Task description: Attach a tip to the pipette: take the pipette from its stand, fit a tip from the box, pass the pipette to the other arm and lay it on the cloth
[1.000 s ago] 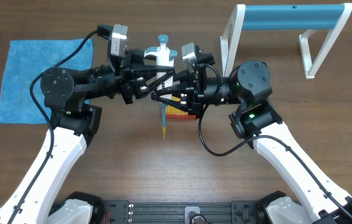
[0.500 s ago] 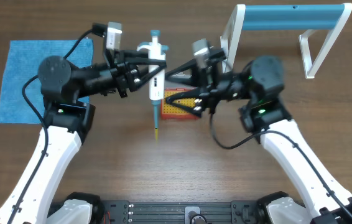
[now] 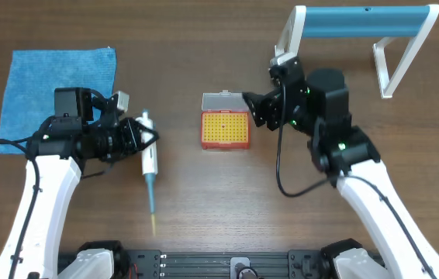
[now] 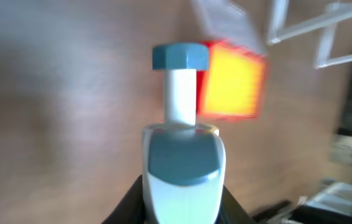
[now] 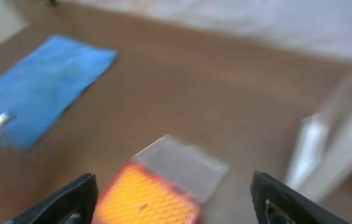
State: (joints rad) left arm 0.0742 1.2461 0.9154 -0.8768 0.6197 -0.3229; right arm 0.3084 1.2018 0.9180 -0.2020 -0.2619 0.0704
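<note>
The white pipette [image 3: 149, 157] with a blue plunger top and a yellow tip [image 3: 153, 222] hangs over the table left of centre, held in my left gripper [image 3: 140, 141], which is shut on its body. In the left wrist view the pipette [image 4: 182, 165] sits between the dark fingers [image 4: 129, 202], with the plunger [image 4: 180, 57] pointing away. The orange tip box [image 3: 225, 130] stands mid-table with its clear lid open. My right gripper [image 3: 254, 108] hovers just right of the box, open and empty, its fingers [image 5: 70, 199] spread wide. The blue cloth [image 3: 57, 97] lies at the far left.
The white and blue pipette stand [image 3: 359, 35] occupies the back right corner. The tip box [image 5: 154, 196] and cloth [image 5: 45, 87] lie ahead of the right wrist. Bare wooden table stretches along the front, between the two arms.
The right gripper has let go of the pipette and drawn back to the right. The left arm has carried the pipette left and toward the front, away from the tip box.
</note>
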